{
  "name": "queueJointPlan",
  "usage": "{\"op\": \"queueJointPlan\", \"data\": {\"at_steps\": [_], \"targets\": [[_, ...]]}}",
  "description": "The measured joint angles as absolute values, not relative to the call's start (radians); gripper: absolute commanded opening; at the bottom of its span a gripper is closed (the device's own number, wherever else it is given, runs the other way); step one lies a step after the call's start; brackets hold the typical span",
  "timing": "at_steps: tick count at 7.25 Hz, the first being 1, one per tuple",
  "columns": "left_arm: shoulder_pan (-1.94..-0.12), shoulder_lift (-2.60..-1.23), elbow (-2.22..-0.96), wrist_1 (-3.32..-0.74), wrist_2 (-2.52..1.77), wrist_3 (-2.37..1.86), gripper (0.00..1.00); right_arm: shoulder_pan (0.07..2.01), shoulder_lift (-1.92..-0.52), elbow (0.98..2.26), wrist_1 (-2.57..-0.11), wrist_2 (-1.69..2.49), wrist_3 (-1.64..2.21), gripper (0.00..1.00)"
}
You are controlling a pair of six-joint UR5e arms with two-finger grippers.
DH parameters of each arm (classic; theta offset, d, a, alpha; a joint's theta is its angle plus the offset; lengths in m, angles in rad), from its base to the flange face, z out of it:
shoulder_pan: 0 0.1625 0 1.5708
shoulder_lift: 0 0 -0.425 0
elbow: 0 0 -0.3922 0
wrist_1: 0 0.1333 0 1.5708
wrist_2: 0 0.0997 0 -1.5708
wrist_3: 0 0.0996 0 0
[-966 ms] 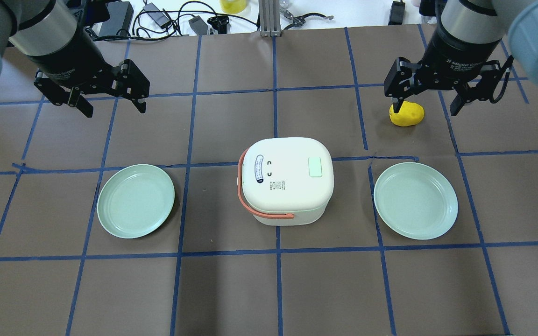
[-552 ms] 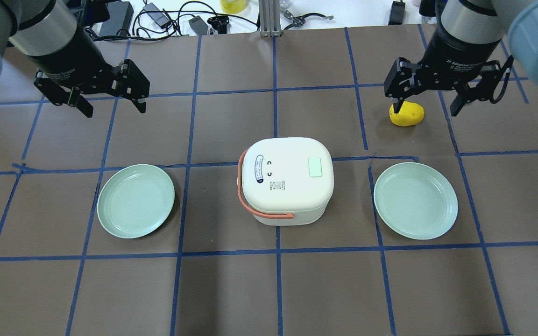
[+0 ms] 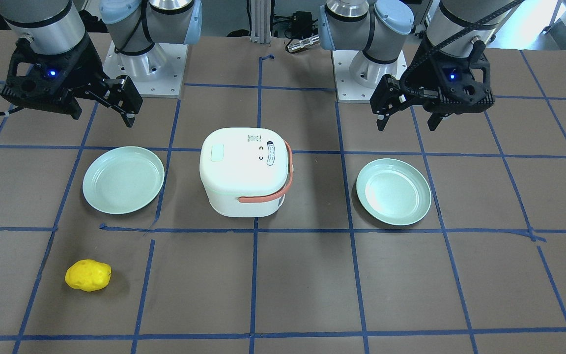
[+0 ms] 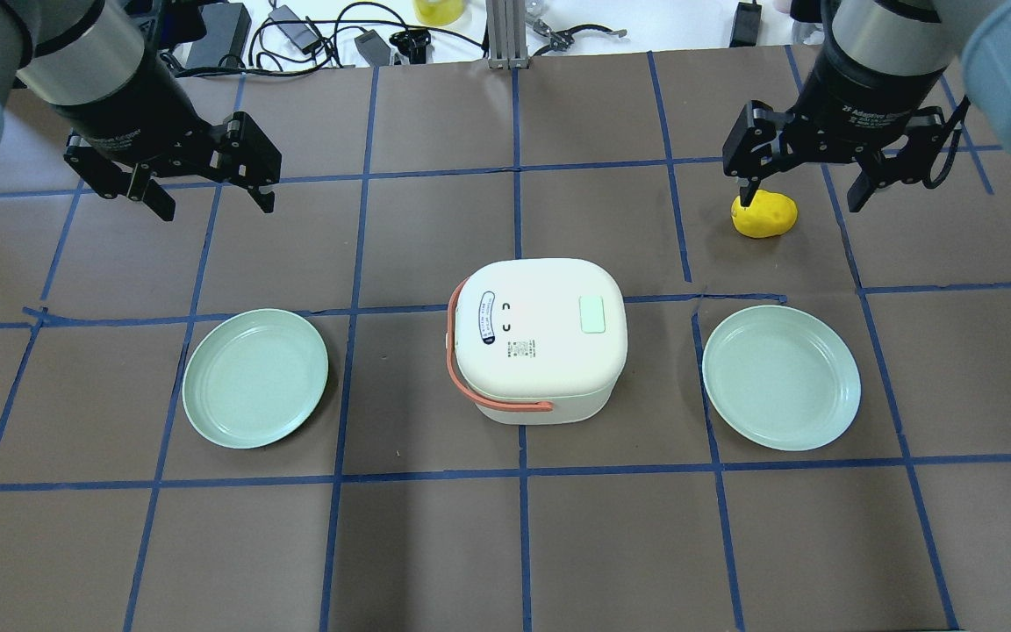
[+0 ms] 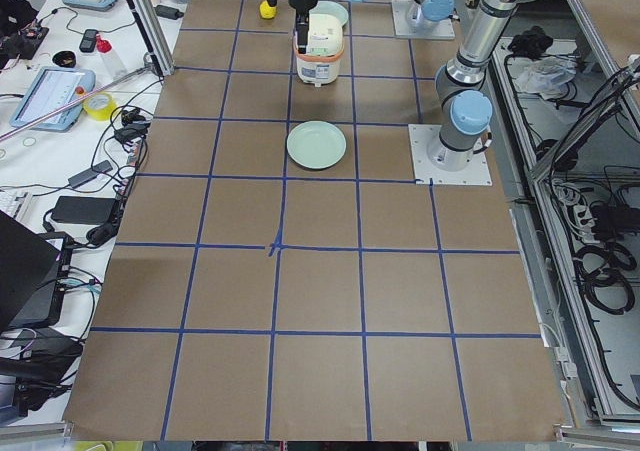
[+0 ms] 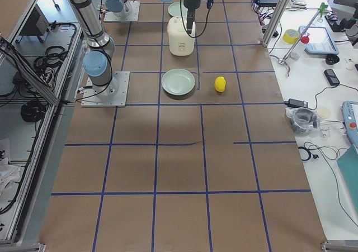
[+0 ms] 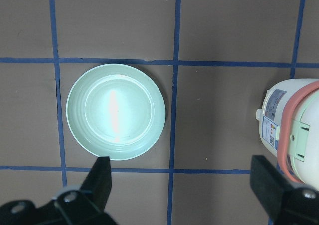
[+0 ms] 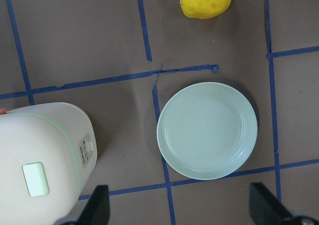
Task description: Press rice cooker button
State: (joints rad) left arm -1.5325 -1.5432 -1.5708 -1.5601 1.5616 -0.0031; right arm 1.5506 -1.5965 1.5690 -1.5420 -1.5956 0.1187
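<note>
The white rice cooker [image 4: 541,351] with an orange handle stands at the table's middle, lid shut. Its pale green button [image 4: 591,313] sits on the lid's right side and also shows in the front view [image 3: 218,153] and the right wrist view [image 8: 36,179]. My left gripper [image 4: 214,200] is open and empty, hovering at the far left, well away from the cooker. My right gripper [image 4: 800,198] is open and empty, hovering at the right, high above a pale green plate. The left wrist view shows the cooker's edge [image 7: 294,130].
A pale green plate [image 4: 255,377] lies left of the cooker and another [image 4: 782,377] lies right of it. Cables and adapters [image 4: 304,31] lie beyond the table's far edge. Blue tape lines grid the brown tabletop [image 4: 523,544].
My right gripper has risen slightly, still open. The left gripper and the cooker have not moved.
</note>
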Motion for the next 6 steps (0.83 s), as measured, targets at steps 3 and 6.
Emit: {"op": "queueJointPlan", "data": {"at_steps": [3, 6], "targets": [[-1.532, -1.543, -1.571, -1.560, 1.562, -0.003, 1.00, 1.552, -1.600, 1.560, -1.540, -1.598, 0.133, 1.00], [-1.532, -1.543, -1.571, -1.560, 1.562, -0.003, 1.00, 1.556, -1.593, 1.570, -1.545, -1.592, 0.138, 0.89]]}}
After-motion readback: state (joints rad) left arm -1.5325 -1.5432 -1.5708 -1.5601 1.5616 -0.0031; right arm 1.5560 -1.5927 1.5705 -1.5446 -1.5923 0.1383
